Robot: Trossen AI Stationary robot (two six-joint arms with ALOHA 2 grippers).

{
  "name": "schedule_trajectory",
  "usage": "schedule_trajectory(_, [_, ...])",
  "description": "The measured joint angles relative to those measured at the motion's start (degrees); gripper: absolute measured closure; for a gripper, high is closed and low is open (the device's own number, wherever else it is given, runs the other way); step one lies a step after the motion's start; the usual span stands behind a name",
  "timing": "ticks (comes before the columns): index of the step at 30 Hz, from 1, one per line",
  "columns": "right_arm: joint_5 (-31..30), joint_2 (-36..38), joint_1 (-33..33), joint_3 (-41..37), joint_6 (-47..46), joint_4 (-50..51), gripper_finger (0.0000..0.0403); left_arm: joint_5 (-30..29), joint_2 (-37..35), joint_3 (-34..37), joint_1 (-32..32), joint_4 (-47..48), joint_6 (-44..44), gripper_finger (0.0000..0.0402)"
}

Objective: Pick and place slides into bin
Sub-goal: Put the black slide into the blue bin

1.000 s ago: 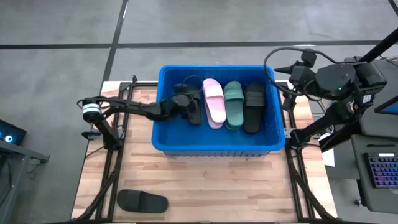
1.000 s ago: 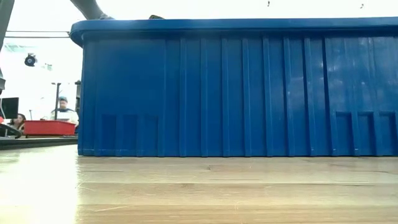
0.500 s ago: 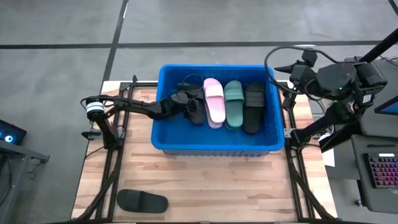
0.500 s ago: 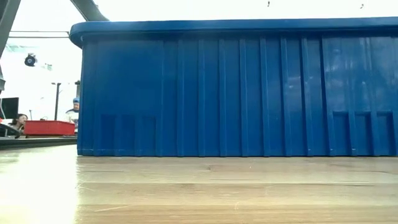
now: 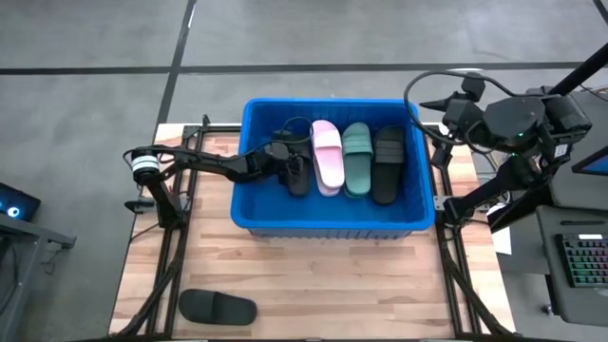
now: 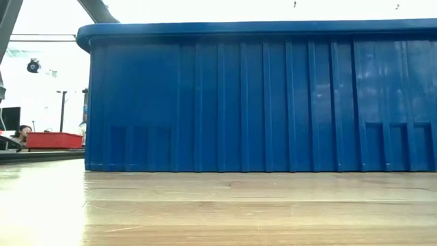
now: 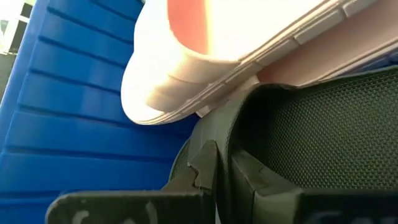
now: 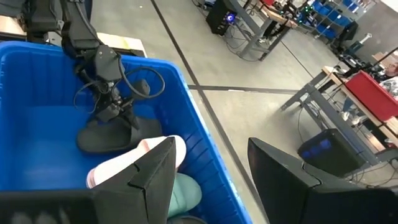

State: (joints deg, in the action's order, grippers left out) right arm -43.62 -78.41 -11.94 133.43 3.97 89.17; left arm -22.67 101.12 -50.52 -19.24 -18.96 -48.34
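The blue bin (image 5: 328, 224) stands mid-table and fills the low view (image 6: 259, 96). In it lie a black slide (image 5: 298, 177), a pink slide (image 5: 328, 157), a green slide (image 5: 357, 160) and another black slide (image 5: 388, 163), side by side. My left gripper (image 5: 287, 159) reaches into the bin's left part and is on the leftmost black slide (image 8: 112, 138). One more black slide (image 5: 218, 307) lies sole-down on the table near its near left corner. My right gripper (image 8: 208, 180) is open and empty, above the bin's far right corner. My left gripper comes at the black slide from the table's left, slanting down. The slide's textured black surface (image 7: 323, 137) lies right against the fingers (image 7: 124, 208), next to the pink slide (image 7: 205, 56). The slide rests on the bin's floor. The slide hides neither finger.
The bin's walls stand around my left gripper. Metal frame rails run along the table's left and right sides (image 5: 176, 256). Bare wood lies between the bin and the table's near edge (image 5: 332, 285). A person shows far off in the room (image 6: 24, 131).
My left gripper has gone a little lower inside the bin, beside the pink slide, with the black slide still under it.
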Motion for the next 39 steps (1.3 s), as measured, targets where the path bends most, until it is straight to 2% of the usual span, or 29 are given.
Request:
schedule_trajectory(9, [0.0, 0.0, 0.0, 0.07, 0.65, -0.11, 0.0211, 2.57, 3.37, -0.56, -0.59, 0.14, 1.69, 0.0401])
schedule_trajectory(11, [0.0, 0.0, 0.0, 0.07, 0.63, -0.11, 0.0211, 1.52, 3.74, -0.71, -0.67, 0.35, 1.65, 0.0401])
schedule_trajectory(14, [0.0, 0.0, 0.0, 0.07, 0.65, -0.11, 0.0211, -3.23, 3.54, -0.83, -0.76, 0.8, 1.59, 0.0401])
schedule_trajectory(18, [0.0, 0.0, 0.0, 0.07, 0.63, -0.09, 0.0211, -3.78, 1.39, -0.74, -0.79, 0.6, 1.49, 0.0401])
schedule_trajectory(24, [-0.01, 0.0, 0.0, 0.07, 0.64, -0.09, 0.0211, 1.09, 1.77, -0.68, -1.84, 2.76, 1.52, 0.0401])
schedule_trajectory(34, [0.0, 0.0, 0.0, 0.07, 0.78, -0.13, 0.0211, 1.48, 2.23, -1.51, -2.07, 4.38, 3.01, 0.0401])
schedule_trajectory(39, [0.0, 0.0, 0.0, 0.07, 0.67, -0.17, 0.0211, 3.03, 2.63, -3.52, -2.35, 4.53, 3.27, 0.037])
